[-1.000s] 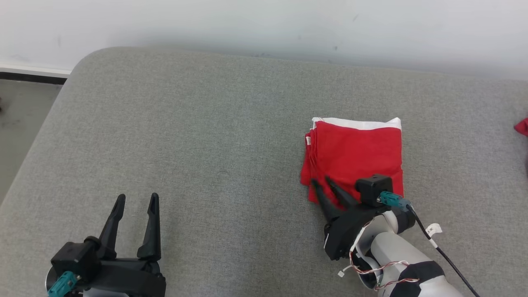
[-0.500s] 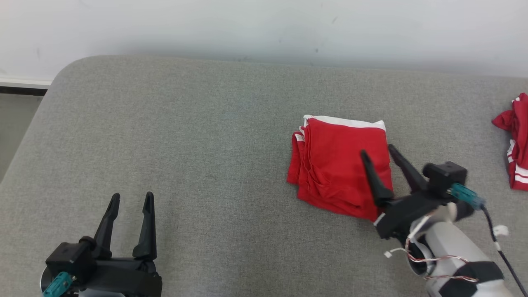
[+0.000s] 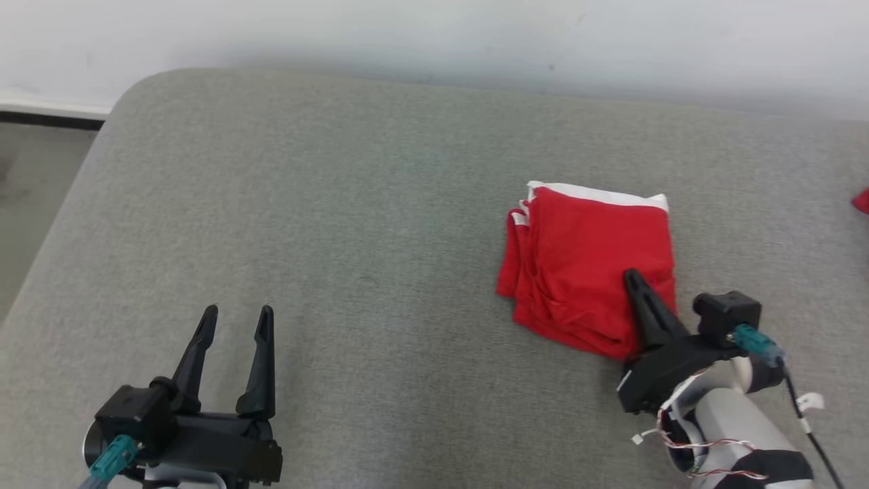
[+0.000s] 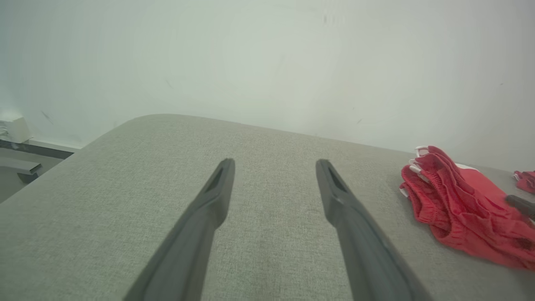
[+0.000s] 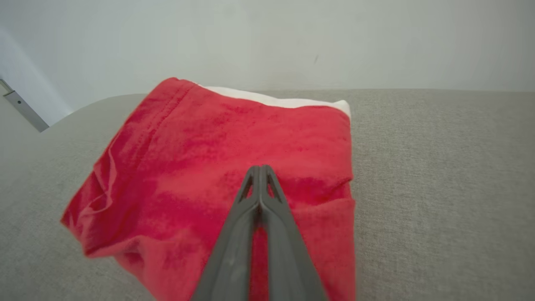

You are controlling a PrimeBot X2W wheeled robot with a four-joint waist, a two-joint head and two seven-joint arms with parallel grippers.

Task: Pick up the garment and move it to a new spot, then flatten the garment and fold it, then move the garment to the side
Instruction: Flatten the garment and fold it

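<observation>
Grey cushion, bearing the folded red garment, white along its far edge, right of centre. My right claw, fingers pressed together, tips over the garment's near right part. My left claw, spread, near left, well apart from it.

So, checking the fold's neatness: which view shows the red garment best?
The head view: nearly the whole red garment from above, white edge and stacked layers plain. The right wrist view shows its top close up, near edge cropped. The left wrist view shows it side-on, cut off.
</observation>
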